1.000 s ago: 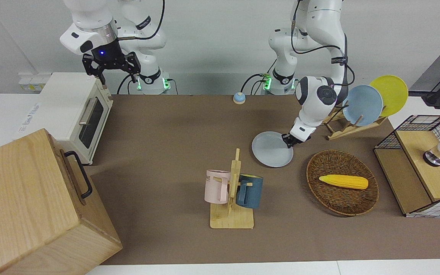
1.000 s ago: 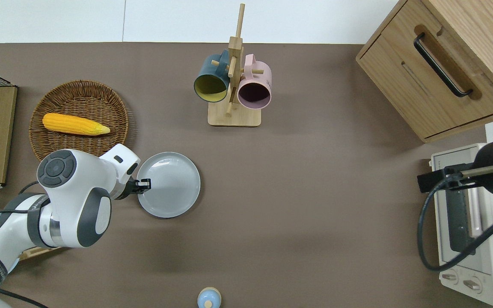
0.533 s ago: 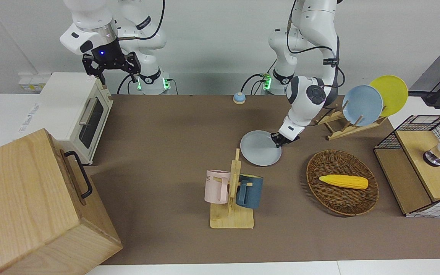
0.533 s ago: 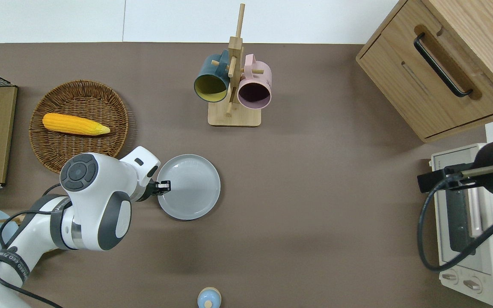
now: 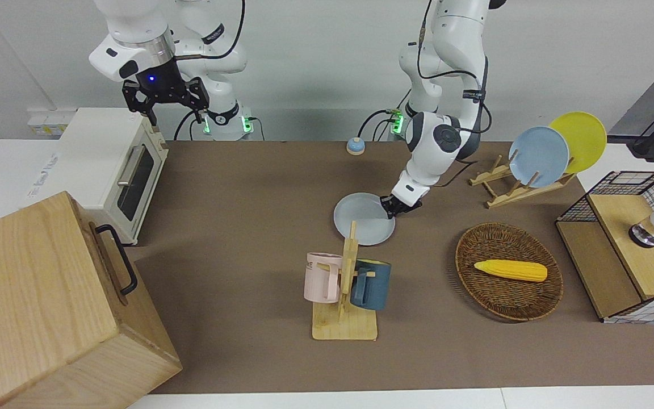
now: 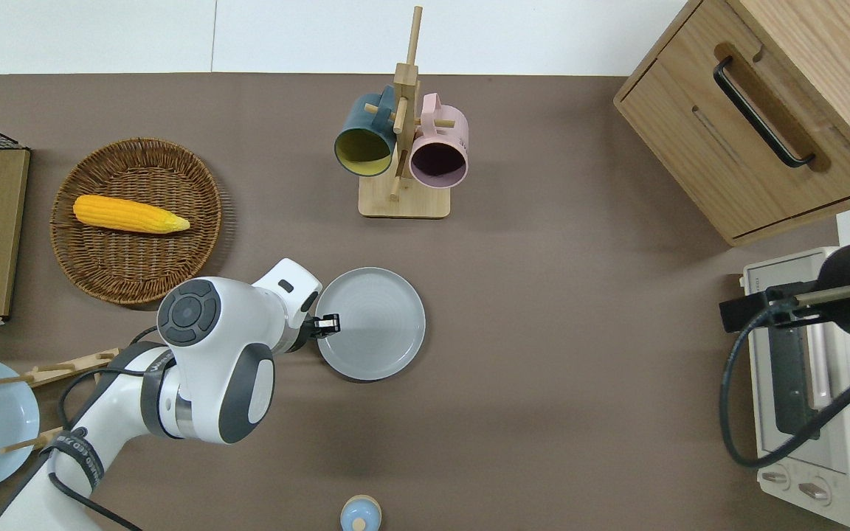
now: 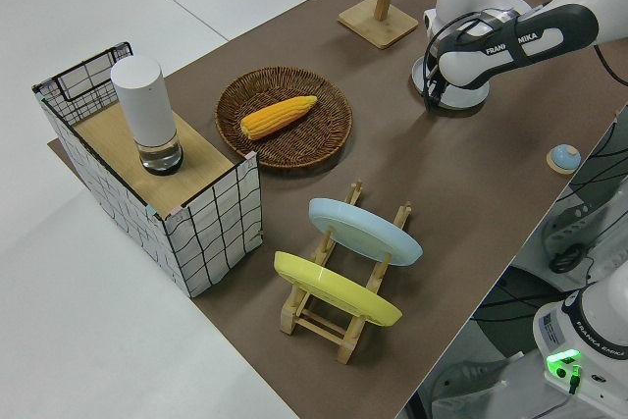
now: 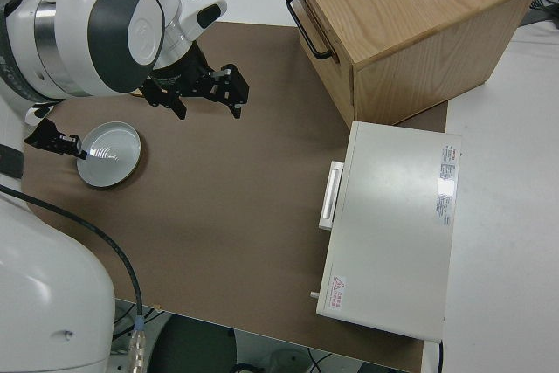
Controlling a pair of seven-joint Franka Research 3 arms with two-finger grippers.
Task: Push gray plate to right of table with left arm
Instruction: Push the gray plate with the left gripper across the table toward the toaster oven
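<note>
The gray plate [image 5: 364, 218] lies flat on the brown table [image 5: 236, 227] near its middle; it also shows in the overhead view [image 6: 371, 323] and the right side view [image 8: 109, 155]. My left gripper [image 6: 329, 323] is shut and low, its tip on the plate's rim at the side toward the left arm's end; it also shows in the front view [image 5: 390, 208]. In the left side view the arm hides part of the plate. My right gripper [image 5: 174, 113] is open, empty and parked.
A mug rack [image 6: 401, 158] with two mugs stands just farther from the robots than the plate. A wicker basket [image 6: 196, 243] with corn, a plate rack [image 5: 523, 190], a wire crate [image 5: 628, 244], a toaster oven [image 5: 114, 170], a wooden cabinet [image 6: 757, 110] and a small bell [image 6: 360, 512] ring the table.
My left gripper has slid the gray plate along the table toward the right arm's end, by about one plate width. The right arm has not moved.
</note>
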